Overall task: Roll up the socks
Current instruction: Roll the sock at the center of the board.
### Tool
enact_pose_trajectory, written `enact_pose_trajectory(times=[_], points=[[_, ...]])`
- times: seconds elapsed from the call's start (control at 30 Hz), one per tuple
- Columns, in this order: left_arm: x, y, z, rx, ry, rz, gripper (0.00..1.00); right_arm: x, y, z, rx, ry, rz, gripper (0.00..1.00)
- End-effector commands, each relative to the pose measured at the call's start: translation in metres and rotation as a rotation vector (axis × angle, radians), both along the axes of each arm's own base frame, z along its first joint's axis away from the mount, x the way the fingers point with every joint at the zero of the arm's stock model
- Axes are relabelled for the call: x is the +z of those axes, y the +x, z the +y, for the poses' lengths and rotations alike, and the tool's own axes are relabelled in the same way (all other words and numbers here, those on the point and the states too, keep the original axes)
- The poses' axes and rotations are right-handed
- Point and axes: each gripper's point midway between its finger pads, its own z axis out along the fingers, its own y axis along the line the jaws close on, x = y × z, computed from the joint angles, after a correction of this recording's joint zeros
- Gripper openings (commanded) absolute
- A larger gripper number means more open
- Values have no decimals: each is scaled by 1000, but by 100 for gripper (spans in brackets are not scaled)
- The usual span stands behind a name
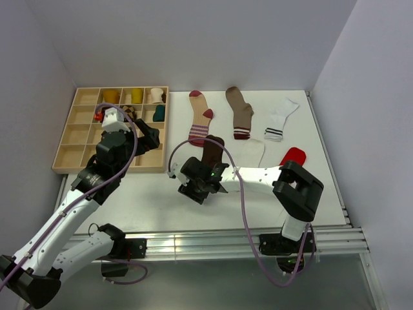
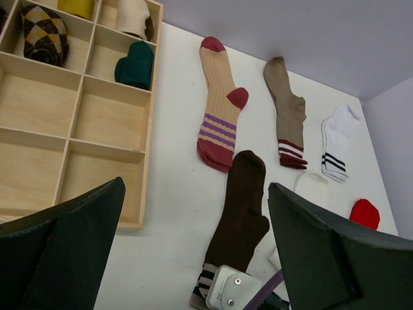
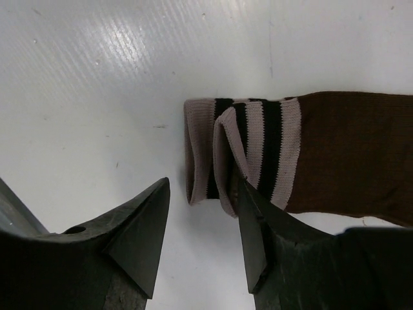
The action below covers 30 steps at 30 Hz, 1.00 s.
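Note:
The dark brown sock [image 1: 211,152] [image 2: 245,206] lies flat mid-table, its pale striped cuff [image 3: 242,145] folded over once at the near end. My right gripper [image 1: 197,187] [image 3: 203,184] is open and low at that cuff; one finger [image 3: 258,226] touches the fold, the other rests over bare table. My left gripper [image 1: 151,137] [image 2: 196,187] hangs wide open and empty above the table, by the tray's right edge. A plain white sock [image 1: 251,152] and a red sock [image 1: 292,155] lie right of the brown one.
A wooden compartment tray [image 1: 71,139] at the back left holds several rolled socks. At the back lie a tan sock with red toe and heel [image 1: 201,116], a taupe sock [image 1: 240,113] and a white black-striped sock [image 1: 281,119]. Walls enclose the table.

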Motion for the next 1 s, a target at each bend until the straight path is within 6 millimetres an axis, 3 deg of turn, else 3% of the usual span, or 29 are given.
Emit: enact_pose_trajectory(times=[0.0,0.27,0.77,0.97], points=[[17,5,-3,-16,-9,-51,98,18,9,8,-16,51,-64,54],[14,5,-6,-30,-4,-40,98,31,12,2,-29,66,-108,56],[8,9,-10,-41,-3,-29,98,2,4,13,15,25,-14,59],[4,9,-11,-47,-6,-25,98,1,4,15,20,21,-9,59]])
